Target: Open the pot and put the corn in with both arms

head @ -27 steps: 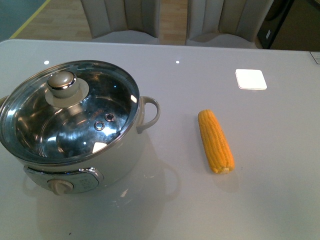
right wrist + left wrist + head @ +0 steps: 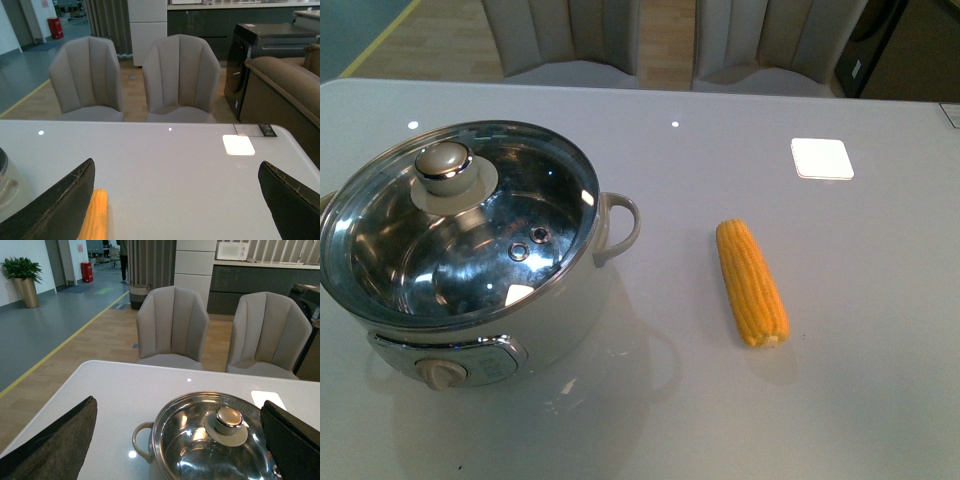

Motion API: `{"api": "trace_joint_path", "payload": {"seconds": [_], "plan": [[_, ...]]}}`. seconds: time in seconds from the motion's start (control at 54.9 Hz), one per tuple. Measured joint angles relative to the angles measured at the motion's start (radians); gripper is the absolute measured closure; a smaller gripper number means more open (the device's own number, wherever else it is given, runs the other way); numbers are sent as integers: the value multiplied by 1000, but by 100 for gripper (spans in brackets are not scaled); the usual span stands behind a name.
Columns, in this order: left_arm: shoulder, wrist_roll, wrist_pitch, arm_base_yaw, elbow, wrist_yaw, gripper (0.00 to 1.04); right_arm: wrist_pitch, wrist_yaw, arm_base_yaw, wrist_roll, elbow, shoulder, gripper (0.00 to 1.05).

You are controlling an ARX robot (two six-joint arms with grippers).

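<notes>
1. One pot (image 2: 575,305) stands on the left part of the one table (image 2: 880,380). Its one glass lid (image 2: 470,240) sits shut on the rim, with the knob (image 2: 444,165) on top.
2. One corn (image 2: 752,283) lies flat on the table to the right of the pot and well apart from it, its narrower end pointing away from the robot.
3. Two chairs (image 2: 172,325) stand side by side past the table's far edge.
4. Neither arm shows in the front view.
5. In its wrist view the left gripper (image 2: 178,402) hangs above the pot, level, with its two fingers (image 2: 55,440) spread wide and holding nothing; the knob shows between them.
6. The right gripper (image 2: 176,162) hangs over the table with its two fingers (image 2: 60,205) wide apart, gripping nothing. The corn shows just beside one finger.
7. Bare tabletop lies between the pot's right handle (image 2: 620,225) and the corn, and more stretches right of the corn.
8. A white square patch (image 2: 821,158) lies beyond the corn, nearer the far edge.
9. The pot's dial (image 2: 442,373) faces the robot, near the near edge.
</notes>
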Motion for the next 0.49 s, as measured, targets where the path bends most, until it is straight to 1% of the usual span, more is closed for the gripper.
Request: {"api": "trace_joint_path", "payload": {"seconds": [0.2,0.218,0.237,0.255,0.273,0.328,0.4,0.491], "plan": [[0,0,0,0,0,0,7,0,0,0,0,0,0,9],[3,-3,-5,-3,1,-15,7,0,0,0,0,0,0,9],[26,-17,-68,-25,22,-97,7,0,0,0,0,0,0,9],[55,-29,-126,-48,43,-158,7,0,0,0,0,0,0,9],[103,-43,-199,-74,70,-246,7,0,2,0,0,0,0,9],[161,-60,-272,-89,90,-309,7,0,0,0,0,0,0,9],[204,-68,-281,-90,93,-314,7,0,1,0,0,0,0,9],[298,-68,-205,-72,115,-266,7,0,0,0,0,0,0,9]]}}
